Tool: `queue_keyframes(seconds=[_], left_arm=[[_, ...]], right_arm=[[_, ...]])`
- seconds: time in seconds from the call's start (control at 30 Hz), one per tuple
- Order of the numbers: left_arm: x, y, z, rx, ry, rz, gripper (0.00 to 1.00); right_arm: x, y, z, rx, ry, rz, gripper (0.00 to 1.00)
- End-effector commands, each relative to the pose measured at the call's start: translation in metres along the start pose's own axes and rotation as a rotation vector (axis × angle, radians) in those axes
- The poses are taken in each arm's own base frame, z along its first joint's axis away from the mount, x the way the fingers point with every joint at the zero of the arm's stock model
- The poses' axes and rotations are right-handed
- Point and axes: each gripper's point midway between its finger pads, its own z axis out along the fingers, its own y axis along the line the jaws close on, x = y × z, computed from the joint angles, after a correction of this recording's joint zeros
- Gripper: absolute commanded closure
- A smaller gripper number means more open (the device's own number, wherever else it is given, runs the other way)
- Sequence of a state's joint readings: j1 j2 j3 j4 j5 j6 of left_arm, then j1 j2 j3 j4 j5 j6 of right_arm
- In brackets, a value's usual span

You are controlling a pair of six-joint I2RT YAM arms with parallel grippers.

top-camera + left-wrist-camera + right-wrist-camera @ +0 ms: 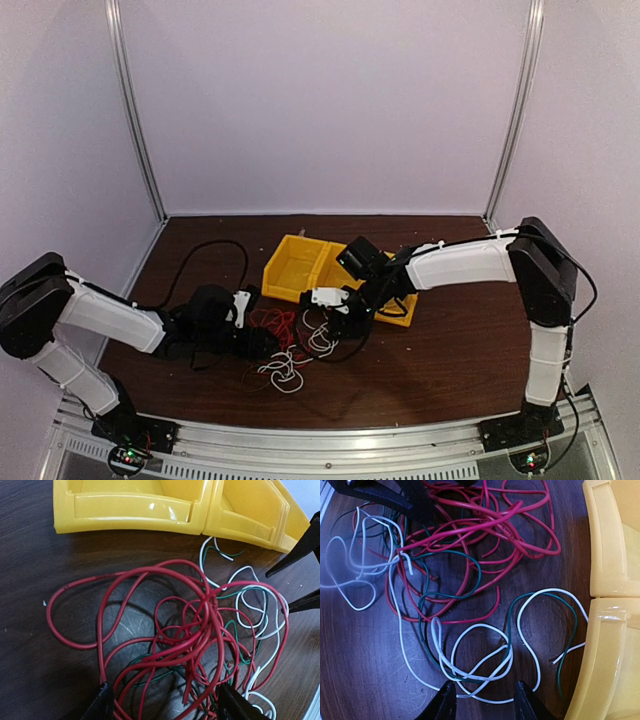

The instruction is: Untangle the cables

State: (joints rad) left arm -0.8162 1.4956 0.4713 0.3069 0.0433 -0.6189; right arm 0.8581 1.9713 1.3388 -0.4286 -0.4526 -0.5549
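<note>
Now | cables (207,612): one clump, three colours | yellow bins (130,512): two

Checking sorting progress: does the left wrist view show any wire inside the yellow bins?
No, the cables all lie on the table in front of the yellow bins.

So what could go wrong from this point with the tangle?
The open left gripper straddles many thin red wires; closing may grab several and tighten the knot. The open right gripper straddles thin white wire loops twined with a thin green wire, so pulling might drag both. The yellow plastic bins lie close and could snag strands.
</note>
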Motion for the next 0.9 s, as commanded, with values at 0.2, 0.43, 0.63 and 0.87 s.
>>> queue_keyframes(seconds=[0.2, 0.43, 0.63, 0.87], left_arm=[[0.006, 0.0, 0.0, 0.034, -0.018, -0.036, 0.3], [0.005, 0.0, 0.0, 0.03, -0.021, -0.033, 0.3], [0.006, 0.002, 0.0, 0.02, -0.023, -0.029, 0.31], [0.007, 0.007, -0.006, 0.002, -0.035, -0.019, 0.34]], right_arm=[[-0.006, -0.016, 0.013, 0.042, 0.014, 0.098, 0.71], [-0.005, -0.01, -0.002, 0.039, 0.028, 0.104, 1.0], [-0.034, -0.002, -0.058, 0.054, -0.025, 0.08, 1.0], [-0.08, 0.024, -0.122, -0.006, -0.153, 0.029, 0.99]])
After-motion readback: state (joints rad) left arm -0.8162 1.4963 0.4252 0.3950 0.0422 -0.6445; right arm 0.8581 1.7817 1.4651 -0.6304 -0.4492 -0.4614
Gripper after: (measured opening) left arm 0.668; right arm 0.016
